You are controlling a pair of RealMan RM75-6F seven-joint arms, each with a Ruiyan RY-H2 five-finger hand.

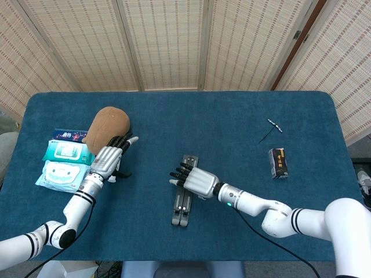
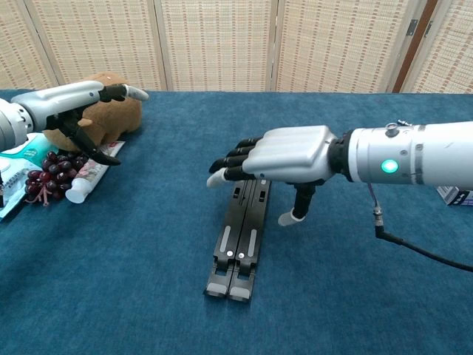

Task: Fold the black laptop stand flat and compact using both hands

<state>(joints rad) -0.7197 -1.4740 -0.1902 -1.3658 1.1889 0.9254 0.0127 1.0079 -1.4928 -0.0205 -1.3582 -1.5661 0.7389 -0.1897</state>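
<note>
The black laptop stand [image 1: 183, 199] [image 2: 240, 240] lies flat on the blue table, its two bars pressed together side by side, slightly slanted. My right hand [image 1: 196, 180] [image 2: 284, 157] hovers over the stand's far end with fingers spread and extended to the left, holding nothing; in the chest view it is clearly lifted off the bars. My left hand [image 1: 110, 156] [image 2: 74, 103] is raised at the left, beside the brown plush toy [image 1: 107, 125] [image 2: 103, 111], fingers apart and empty.
Wipe packs [image 1: 61, 162] and a bunch of purple grapes [image 2: 46, 177] with a small tube [image 2: 87, 181] lie at the left. A small black box [image 1: 279, 163] and a thin pin with a silver head sit at the right. A black cord [image 2: 414, 251] trails from my right wrist.
</note>
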